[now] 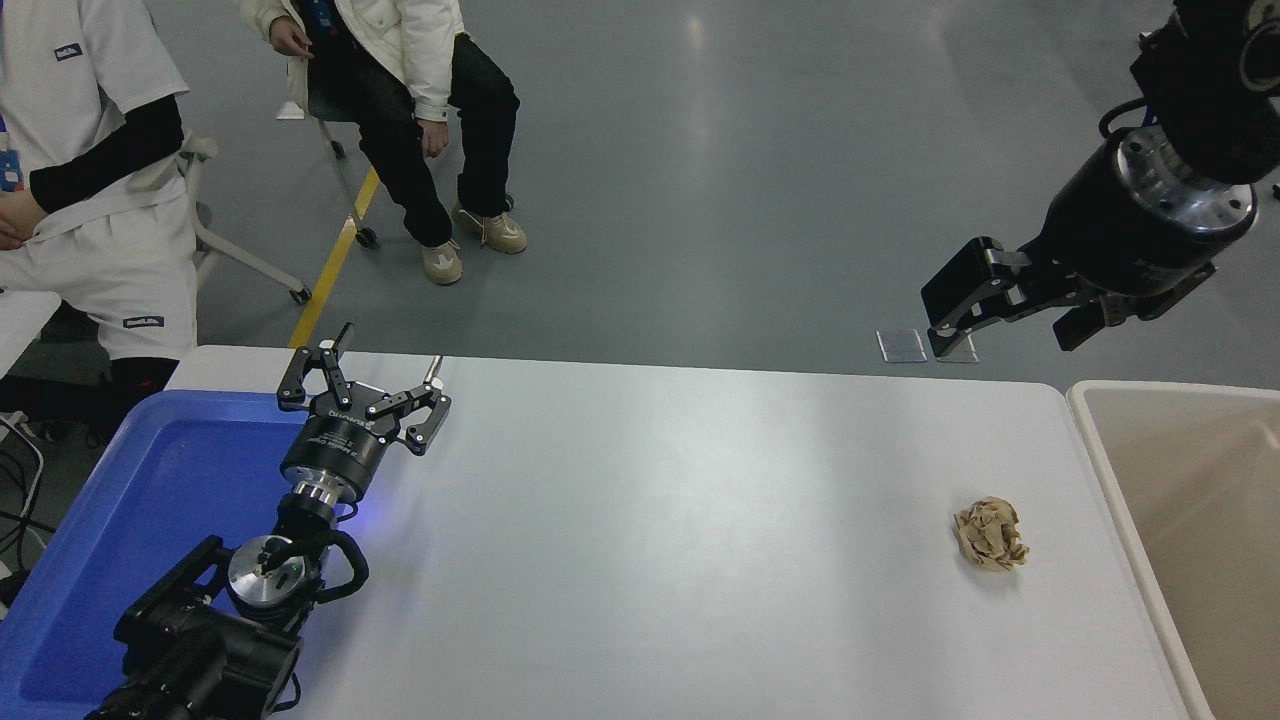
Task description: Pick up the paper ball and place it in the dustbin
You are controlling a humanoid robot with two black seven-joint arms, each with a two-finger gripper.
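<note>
The tan-brown paper ball (pixel 990 534) lies on the white table (pixel 650 520) near its right end, a short way left of the dustbin. The beige dustbin (pixel 1105 470) stands off the table's right edge; only its left rim and tan inside show. My right gripper (pixel 1010 325) hangs high above the floor beyond the table's far edge, well above and behind the ball, open and empty. My left gripper (pixel 390 352) is parked at the lower left, open and empty, over the edge of the blue tray.
A bright blue tray (pixel 150 500) lies at the table's left end under my left arm. Two people sit beyond the far left side, one in a white jacket (pixel 400 60) and one in white clothes (pixel 90 170).
</note>
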